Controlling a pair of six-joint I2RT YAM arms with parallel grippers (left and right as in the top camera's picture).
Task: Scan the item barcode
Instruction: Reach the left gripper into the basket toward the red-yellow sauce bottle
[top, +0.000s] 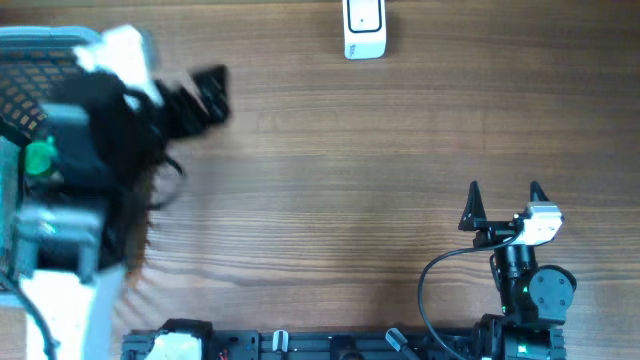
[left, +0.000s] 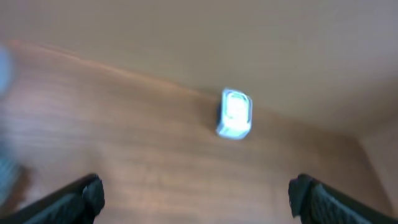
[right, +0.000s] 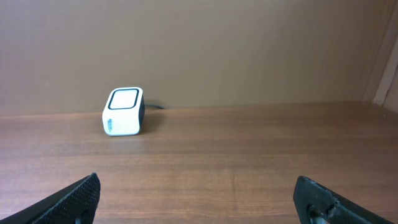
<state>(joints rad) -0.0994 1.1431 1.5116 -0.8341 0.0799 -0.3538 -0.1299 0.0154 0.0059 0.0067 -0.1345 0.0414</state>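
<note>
A small white barcode scanner (top: 364, 30) stands at the far edge of the wooden table; it also shows in the left wrist view as the scanner (left: 235, 113), blurred, and in the right wrist view as the scanner (right: 123, 111), window facing up. No item shows in either gripper. My left gripper (top: 197, 98) hangs blurred at the upper left, open (left: 196, 193), with only bare table between its fingers. My right gripper (top: 503, 200) rests near the front right, open (right: 196, 193) and empty, pointing toward the far edge.
A dark mesh basket (top: 25, 75) sits at the far left, partly under my left arm. A black cable (top: 430, 280) loops beside the right arm's base. A brown wall (right: 249, 50) rises just behind the scanner.
</note>
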